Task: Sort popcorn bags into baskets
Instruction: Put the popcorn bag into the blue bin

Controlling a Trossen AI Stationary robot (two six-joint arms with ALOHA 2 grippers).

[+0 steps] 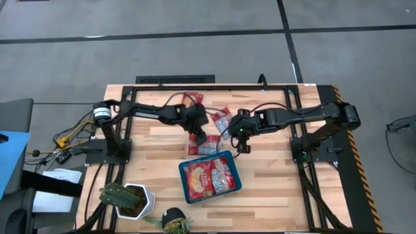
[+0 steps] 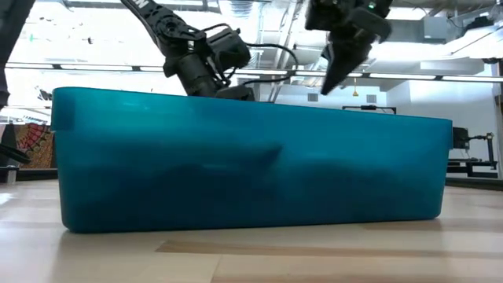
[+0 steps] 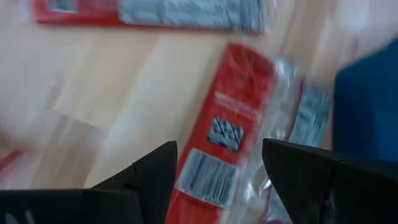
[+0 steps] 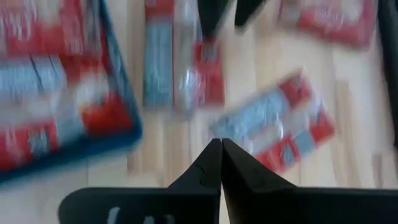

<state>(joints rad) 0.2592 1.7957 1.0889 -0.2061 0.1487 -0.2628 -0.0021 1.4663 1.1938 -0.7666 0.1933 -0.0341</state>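
While bags wait, both arms hover by the teal tray (image 1: 184, 177).
From above, left gripper (image 1: 202, 138) gapes over a popcorn bag (image 1: 207, 147); its wrist view shows crinkly, light film, best pinched mid-body; right gripper (image 4: 221, 149) is pressed together, empty.

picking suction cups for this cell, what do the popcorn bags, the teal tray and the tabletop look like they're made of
Popcorn bags: thin glossy plastic film, likely; crinkled, with glare on the silver-grey ends.
Teal tray: moulded plastic, it seems; one even colour, rounded corners, slightly translucent wall with a dull sheen.
Tabletop: light wood planks, probably sealed; visible seams and grain, smooth surface.
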